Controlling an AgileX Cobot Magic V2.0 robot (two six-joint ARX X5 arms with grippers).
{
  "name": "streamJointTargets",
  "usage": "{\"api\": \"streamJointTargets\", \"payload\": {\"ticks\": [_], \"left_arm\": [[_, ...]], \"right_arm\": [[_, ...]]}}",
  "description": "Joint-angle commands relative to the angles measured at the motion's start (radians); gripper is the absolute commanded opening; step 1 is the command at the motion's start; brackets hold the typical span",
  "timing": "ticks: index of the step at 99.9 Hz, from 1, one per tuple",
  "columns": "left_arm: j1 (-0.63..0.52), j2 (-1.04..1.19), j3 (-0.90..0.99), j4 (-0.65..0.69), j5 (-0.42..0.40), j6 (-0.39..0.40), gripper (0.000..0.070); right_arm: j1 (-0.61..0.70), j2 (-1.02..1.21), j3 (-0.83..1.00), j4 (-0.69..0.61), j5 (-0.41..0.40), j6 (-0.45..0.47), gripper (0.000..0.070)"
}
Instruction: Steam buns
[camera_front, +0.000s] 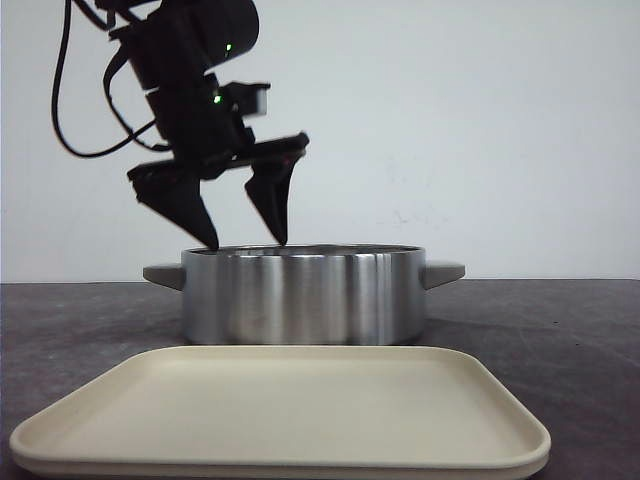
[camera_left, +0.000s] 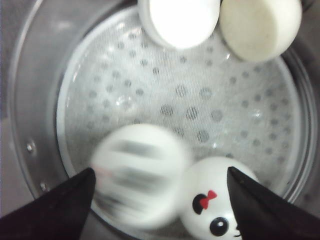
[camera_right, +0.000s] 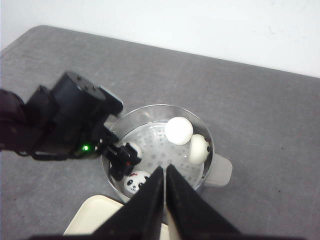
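- The pot (camera_front: 303, 295) stands on the dark grey surface (camera_front: 560, 330), with a stubby handle sticking out on each side, and a pale wall behind.
- A cream tray (camera_front: 285, 400) lies flat just in front of the pot, nearer the camera; its raised rim runs nearly the width of the front view, with bare surface showing to either side.
- The left gripper (camera_front: 245, 240) hangs over the left half of the pot, its fingertips at about the level of the rim. Its jaws are spread wide and hold nothing.
- In the left wrist view, four buns sit on the perforated white liner (camera_left: 200, 100) inside the pot. One blurred bun (camera_left: 140, 175) lies between the fingertips but apart from both.
- Beside it is a bun with a red bow (camera_left: 220, 205) and black eye patch.
- Two more buns (camera_left: 180, 20) rest against the far wall of the pot, one showing its flat pale underside.
- The middle of the liner is open.
- The right gripper (camera_right: 164, 172) is high above the pot, jaws pressed together, holding nothing.
- No readable writing or brand shows.
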Motion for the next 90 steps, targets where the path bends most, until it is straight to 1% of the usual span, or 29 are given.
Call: {"api": "streamJointTargets", "payload": {"ticks": [1, 9, 17, 21, 25, 30, 34, 36, 37, 38, 43, 52, 59, 68, 75, 83, 90], "left_arm": [[-0.005, 0.001, 0.043, -0.005, 0.001, 0.000, 0.0522], [-0.005, -0.011, 0.083, -0.059, 0.001, 0.000, 0.0520], [-0.005, -0.037, 0.118, -0.122, 0.001, -0.011, 0.0505], [-0.005, -0.065, 0.119, -0.136, 0.000, -0.027, 0.0479], [-0.005, -0.100, 0.117, -0.147, 0.000, -0.037, 0.0425], [-0.006, -0.155, 0.113, -0.152, 0.000, -0.047, 0.0354], [-0.010, -0.207, 0.106, -0.152, 0.000, -0.048, 0.0279], [-0.013, -0.235, 0.101, -0.152, 0.000, -0.046, 0.0229], [-0.016, -0.258, 0.097, -0.151, 0.000, -0.043, 0.0186], [-0.017, -0.266, 0.095, -0.151, 0.000, -0.041, 0.0170], [-0.028, -0.346, 0.077, -0.147, 0.000, -0.026, 0.0000], [-0.053, -0.500, 0.020, -0.126, 0.000, -0.025, 0.0008], [-0.072, -0.640, -0.056, -0.106, -0.008, -0.045, 0.0009], [-0.091, -0.815, -0.174, -0.089, -0.010, -0.083, 0.0009], [-0.097, -0.940, -0.262, -0.076, -0.011, -0.089, 0.0009], [-0.097, -1.062, -0.337, -0.071, -0.029, -0.089, 0.0009], [-0.097, -1.136, -0.369, -0.093, -0.064, -0.088, 0.0009]], "right_arm": [[0.012, 0.012, 0.018, -0.004, 0.005, 0.018, 0.0000], [0.012, 0.012, 0.018, -0.021, 0.020, 0.018, 0.0000], [0.012, 0.012, 0.015, -0.039, 0.092, 0.018, 0.0000], [0.015, 0.012, 0.014, -0.047, 0.134, 0.018, 0.0004], [0.019, 0.012, 0.010, -0.053, 0.167, 0.018, 0.0007], [0.026, 0.012, 0.002, -0.060, 0.188, 0.018, 0.0007], [0.030, 0.010, -0.008, -0.063, 0.197, 0.018, 0.0007], [0.032, 0.008, -0.016, -0.063, 0.202, 0.018, 0.0007], [0.032, 0.005, -0.021, -0.063, 0.205, 0.018, 0.0007], [0.033, 0.003, -0.026, -0.063, 0.207, 0.018, 0.0007], [0.039, -0.010, -0.060, -0.053, 0.217, 0.018, 0.0007], [0.058, -0.047, -0.156, 0.005, 0.233, 0.018, 0.0007], [0.087, -0.093, -0.270, 0.106, 0.237, 0.018, 0.0007], [0.130, -0.166, -0.446, 0.282, 0.235, 0.018, 0.0007], [0.158, -0.221, -0.581, 0.431, 0.220, 0.018, 0.0007], [0.183, -0.271, -0.715, 0.608, 0.172, 0.011, 0.0007], [0.201, -0.299, -0.803, 0.758, 0.122, -0.025, 0.0007]]}}
